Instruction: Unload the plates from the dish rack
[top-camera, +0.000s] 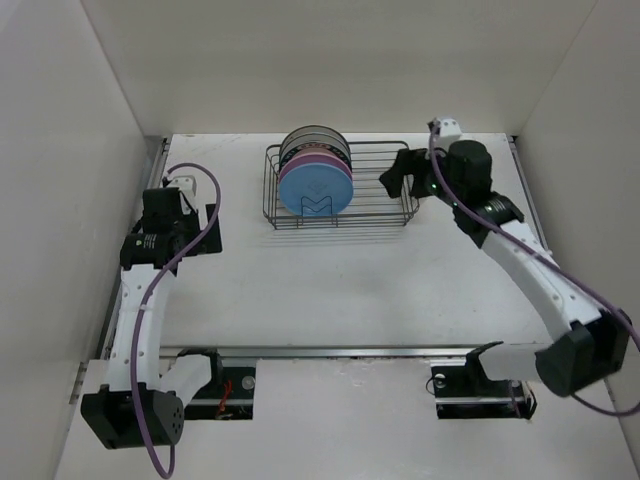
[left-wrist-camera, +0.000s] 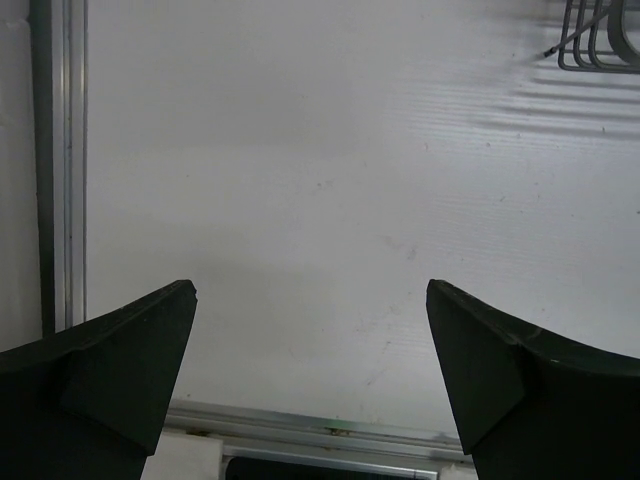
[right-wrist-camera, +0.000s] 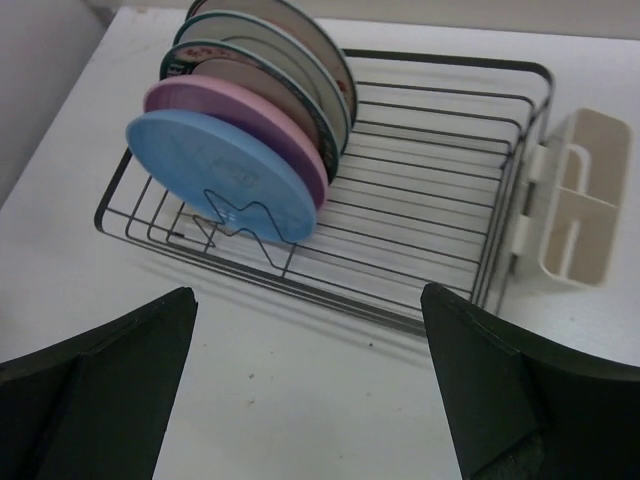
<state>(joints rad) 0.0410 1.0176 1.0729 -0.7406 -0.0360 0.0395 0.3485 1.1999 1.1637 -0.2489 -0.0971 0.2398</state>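
Top external camera: above and behind the arm bases (top-camera: 130, 415), facing steeply down, covering the table (top-camera: 330, 290). Left wrist camera: close over the table behind the left claw (left-wrist-camera: 310, 285); a dish rack (left-wrist-camera: 600, 40) corner shows ahead-right of the claw. Right wrist camera: behind the right claw (right-wrist-camera: 308, 290), rack near, directly ahead. All views share the rack.

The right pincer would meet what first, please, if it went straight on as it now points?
Probably the near wire side of the dish rack, just right of the blue plate; depth is unclear, so the right pincer might clear it.
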